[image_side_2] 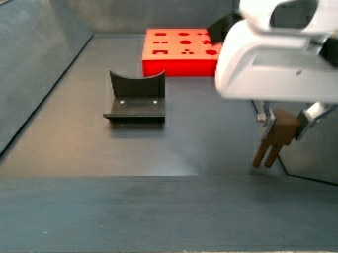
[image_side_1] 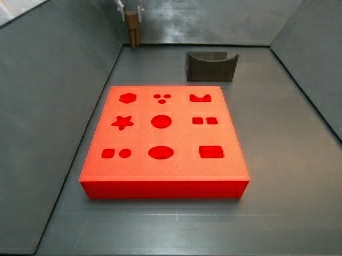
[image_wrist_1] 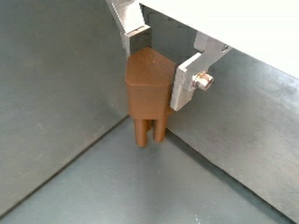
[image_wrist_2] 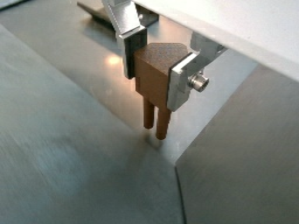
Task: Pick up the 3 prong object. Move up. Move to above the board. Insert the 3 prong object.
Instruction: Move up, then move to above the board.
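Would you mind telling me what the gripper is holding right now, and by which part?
The gripper holds the 3 prong object by its brown upper body, fingers on opposite sides; its prongs hang free below, in the corner away from the board.

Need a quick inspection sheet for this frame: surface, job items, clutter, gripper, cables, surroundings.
Surface: grey floor, bare apart from the items below.
3 prong object: brown 3 prong object upright between the fingers, prongs pointing down near a corner of the enclosure; whether the prongs touch the floor cannot be told.
Board: red board lies flat mid-floor, its recesses all empty, well away from the gripper.
Clutter: dark grey notched block on the floor beside the board.
Gripper: gripper shut on the 3 prong object, by the corner; in a side view it sits at the far wall.
Cables: nothing seen.
Surroundings: grey enclosure walls.
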